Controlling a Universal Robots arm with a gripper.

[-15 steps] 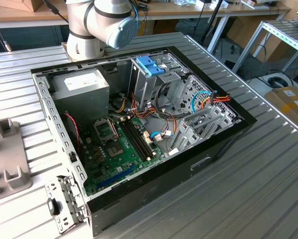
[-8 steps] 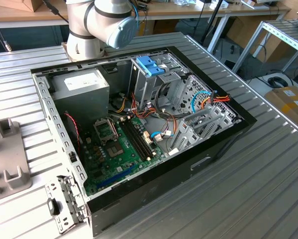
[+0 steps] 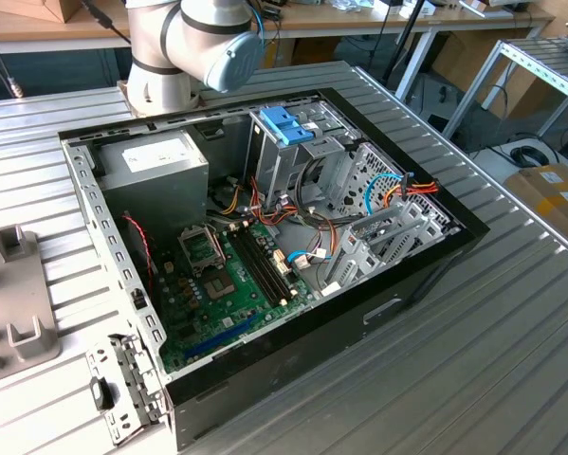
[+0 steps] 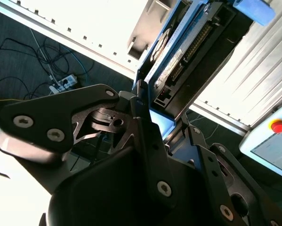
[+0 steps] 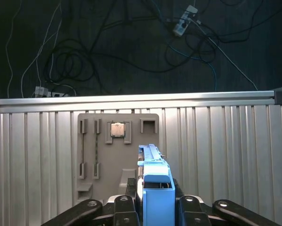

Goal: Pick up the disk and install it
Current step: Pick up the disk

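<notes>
Gripper (image 5: 156, 203), fingers clamped on disk (image 5: 156, 181): pickup judged complete; install outstanding; drive cage (image 3: 288, 163) at 1 o'clock from motherboard (image 3: 234, 277), exterior view

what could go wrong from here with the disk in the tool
1. The tool grips the disk edge-on at its blue frame, so it might slip or twist in that narrow hold.
2. Loose cables crowd the drive cage inside the case, so the disk could snag on them.
</notes>
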